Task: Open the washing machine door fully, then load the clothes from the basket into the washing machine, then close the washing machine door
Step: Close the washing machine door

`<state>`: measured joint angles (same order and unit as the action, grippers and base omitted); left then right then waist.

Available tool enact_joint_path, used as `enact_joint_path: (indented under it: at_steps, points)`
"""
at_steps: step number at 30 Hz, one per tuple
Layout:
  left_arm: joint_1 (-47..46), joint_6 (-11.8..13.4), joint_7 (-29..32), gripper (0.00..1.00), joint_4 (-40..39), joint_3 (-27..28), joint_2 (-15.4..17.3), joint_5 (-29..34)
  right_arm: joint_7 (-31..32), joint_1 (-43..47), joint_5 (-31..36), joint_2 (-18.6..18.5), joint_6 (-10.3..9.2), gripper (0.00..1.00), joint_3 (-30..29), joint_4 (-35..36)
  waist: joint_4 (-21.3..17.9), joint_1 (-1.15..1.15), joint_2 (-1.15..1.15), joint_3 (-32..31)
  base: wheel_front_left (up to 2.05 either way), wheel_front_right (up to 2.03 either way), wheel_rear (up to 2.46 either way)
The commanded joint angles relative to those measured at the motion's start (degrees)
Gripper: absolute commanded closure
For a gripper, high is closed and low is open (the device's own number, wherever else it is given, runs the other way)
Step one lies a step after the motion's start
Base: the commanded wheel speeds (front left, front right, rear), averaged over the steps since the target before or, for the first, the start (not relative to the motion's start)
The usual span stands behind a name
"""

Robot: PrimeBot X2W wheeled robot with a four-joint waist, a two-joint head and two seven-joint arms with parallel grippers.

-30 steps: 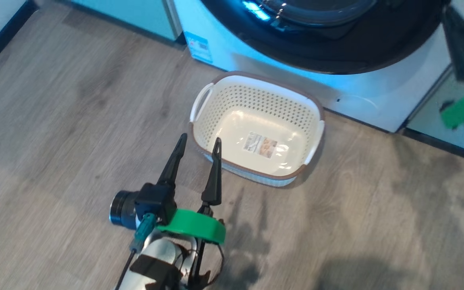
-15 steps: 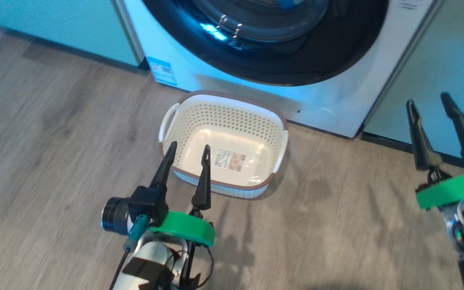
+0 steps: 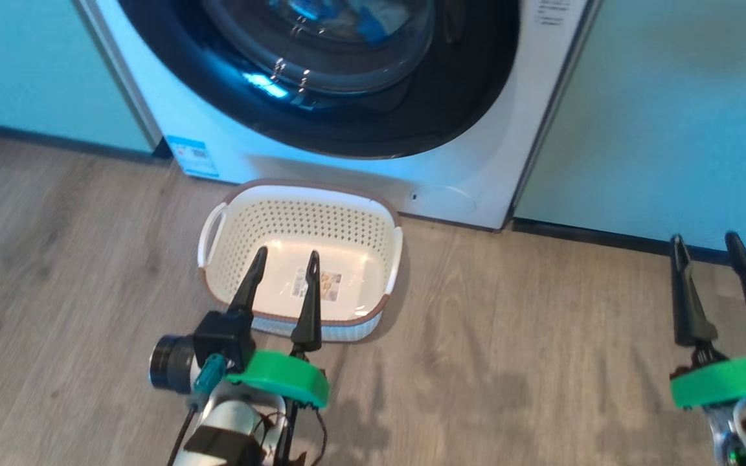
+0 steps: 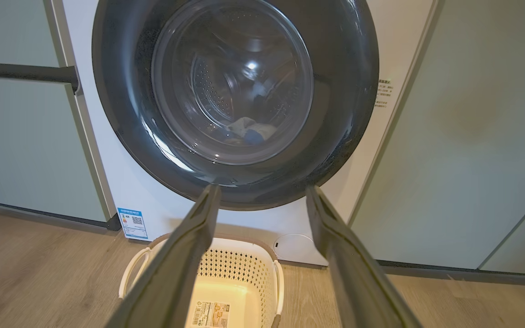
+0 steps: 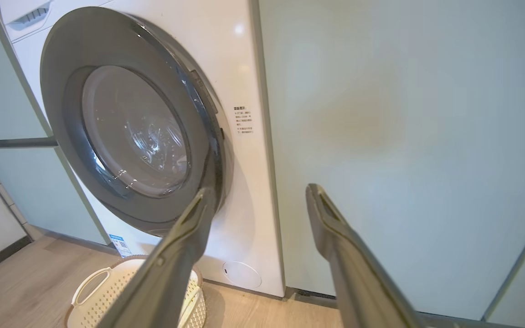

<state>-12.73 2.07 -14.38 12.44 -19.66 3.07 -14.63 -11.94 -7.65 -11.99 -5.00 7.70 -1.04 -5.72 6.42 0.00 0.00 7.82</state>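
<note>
The washing machine (image 3: 347, 175) stands ahead with its door (image 3: 463, 84) shut, black rim flat against the white front. Through the door's glass (image 4: 233, 82) the clothes (image 4: 244, 125) lie in the drum, a blue piece (image 4: 255, 136) among them. The basket (image 3: 308, 220) sits on the floor before the machine with just its paper label (image 3: 315, 285) on the bottom. My left gripper (image 3: 287, 254) hovers open over the basket's near rim, holding nothing. My right gripper (image 3: 703, 239) is open and bare at the lower right, away from the basket. The wrist views show the left gripper (image 4: 262, 187) and right gripper (image 5: 260, 189) facing the machine.
Pale green cabinet panels (image 3: 658, 103) flank the machine on both sides, with a dark baseboard (image 3: 606, 236) below. A blue sticker (image 3: 193, 156) and a round flap (image 3: 443, 199) mark the washer's lower front. Wood floor (image 3: 509, 349) lies between the grippers.
The head camera has tilted up and turned, so the whole picture shifted. My right gripper came from a blur at the right edge down to the lower right. The left gripper moved and turned a little.
</note>
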Motion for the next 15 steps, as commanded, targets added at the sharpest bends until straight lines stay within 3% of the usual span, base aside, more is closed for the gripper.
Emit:
enact_joint_path:
  at_steps: [1, 15]
  points:
    - [-0.17, 0.2, -0.62, 0.0, -1.41, 2.4, 1.25, -0.24, 0.32, 0.64, 0.68, 0.3, -0.21, 0.0, 0.25, 3.23, -1.54, 0.0, 0.0, -1.22, 0.0, 0.0, 0.0]
    - [2.12, 1.28, -0.62, 0.0, -1.8, 3.29, 2.29, -0.87, 3.19, 11.41, 2.05, 2.06, -0.21, 0.0, -3.89, 12.92, -5.75, 0.0, 0.0, -2.35, 0.0, 0.0, 0.0]
